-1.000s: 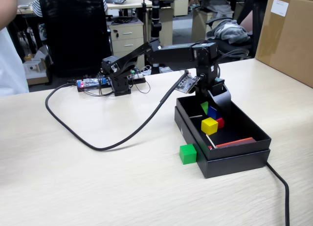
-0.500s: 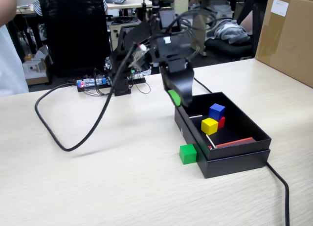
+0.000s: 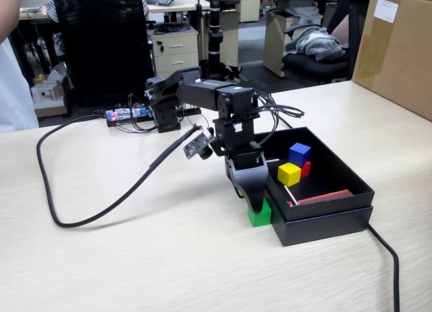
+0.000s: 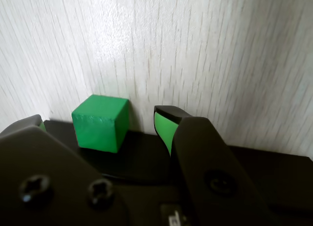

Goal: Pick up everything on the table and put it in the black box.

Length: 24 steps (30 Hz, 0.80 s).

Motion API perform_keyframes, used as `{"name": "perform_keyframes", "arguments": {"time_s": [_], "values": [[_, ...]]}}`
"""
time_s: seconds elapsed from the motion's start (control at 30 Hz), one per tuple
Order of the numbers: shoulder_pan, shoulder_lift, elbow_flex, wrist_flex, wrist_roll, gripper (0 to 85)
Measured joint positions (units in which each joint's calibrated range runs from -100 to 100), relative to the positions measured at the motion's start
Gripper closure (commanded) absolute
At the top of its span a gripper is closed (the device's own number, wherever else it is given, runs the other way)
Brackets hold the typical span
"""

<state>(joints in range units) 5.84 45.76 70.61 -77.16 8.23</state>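
Tool point(image 3: 251, 194) swung out of black box point(image 3: 351, 190), lowered open-jawed around green cube point(image 4: 100, 122), cable shifted

In the fixed view the gripper point(image 3: 251, 198) covers the top of the green cube point(image 3: 260, 215). The red cube point(image 3: 304, 168) is mostly hidden behind the yellow cube point(image 3: 289, 173). In the wrist view the black box point(image 4: 274, 160) is only a dark strip, cut off behind the gripper's jaws.

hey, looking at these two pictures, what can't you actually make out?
- Red cube: fixed view, mostly hidden behind the yellow cube and blue cube.
- Green cube: fixed view, its top covered by the gripper; whether it is touched cannot be told.
- Black box: wrist view, only an edge shows; the jaws block the inside.
- White sticks: fixed view, too small to count.
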Motion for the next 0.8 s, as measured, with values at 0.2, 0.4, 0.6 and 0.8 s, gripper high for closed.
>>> {"name": "perform_keyframes", "arguments": {"time_s": [0.2, 0.4, 0.6, 0.8], "values": [[0.6, 3.1, 0.1, 0.2, 0.0, 60.9], [0.8, 4.0, 0.2, 0.2, 0.0, 71.4], [0.8, 3.5, 0.2, -1.9, 0.0, 71.4], [0.1, -20.6, -10.0, -4.8, 0.4, 71.4]]}}
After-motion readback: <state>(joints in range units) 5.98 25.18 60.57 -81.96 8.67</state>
